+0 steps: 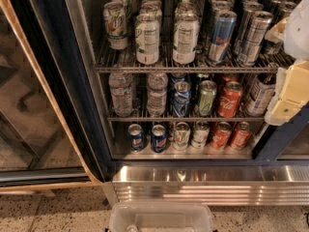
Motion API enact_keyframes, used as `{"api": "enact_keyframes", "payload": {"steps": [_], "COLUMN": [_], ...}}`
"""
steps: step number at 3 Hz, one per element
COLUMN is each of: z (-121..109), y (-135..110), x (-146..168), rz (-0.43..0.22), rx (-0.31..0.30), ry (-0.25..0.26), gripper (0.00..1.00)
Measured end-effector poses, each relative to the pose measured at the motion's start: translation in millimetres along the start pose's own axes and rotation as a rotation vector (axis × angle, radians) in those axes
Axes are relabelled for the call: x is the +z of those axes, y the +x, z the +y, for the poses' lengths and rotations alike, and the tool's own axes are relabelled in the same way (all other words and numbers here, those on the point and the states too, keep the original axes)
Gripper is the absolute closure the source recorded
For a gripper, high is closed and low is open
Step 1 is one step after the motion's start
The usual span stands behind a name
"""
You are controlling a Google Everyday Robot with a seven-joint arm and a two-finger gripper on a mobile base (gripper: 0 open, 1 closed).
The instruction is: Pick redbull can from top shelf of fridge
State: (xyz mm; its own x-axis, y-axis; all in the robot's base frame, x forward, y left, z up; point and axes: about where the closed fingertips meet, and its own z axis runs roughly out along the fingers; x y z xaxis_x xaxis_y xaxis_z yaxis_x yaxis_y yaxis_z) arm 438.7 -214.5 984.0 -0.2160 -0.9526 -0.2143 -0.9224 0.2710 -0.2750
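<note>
Pincer (291, 66) right of redbull can (221, 36) on top shelf (145, 69)

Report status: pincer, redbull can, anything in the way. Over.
Pincer at right edge of view, level with top shelf. Redbull can standing in front row, not gripped. Grey slim can right of it, toward pincer.

light dim, warm | glare on steel base (207, 182) | pincer (288, 93) at right edge, washed pale
</note>
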Motion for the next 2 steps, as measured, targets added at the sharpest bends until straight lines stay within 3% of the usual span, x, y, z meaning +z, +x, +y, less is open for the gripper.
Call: {"api": "enact_keyframes", "payload": {"steps": [1, 2], "z": [0.0, -2.3], "y": [0.0, -2.9], "x": [0.0, 8.2], "rz": [0.0, -0.054], "rx": [0.0, 0.009], "ry": [0.0, 0.026], "gripper": [0.0, 0.0]}}
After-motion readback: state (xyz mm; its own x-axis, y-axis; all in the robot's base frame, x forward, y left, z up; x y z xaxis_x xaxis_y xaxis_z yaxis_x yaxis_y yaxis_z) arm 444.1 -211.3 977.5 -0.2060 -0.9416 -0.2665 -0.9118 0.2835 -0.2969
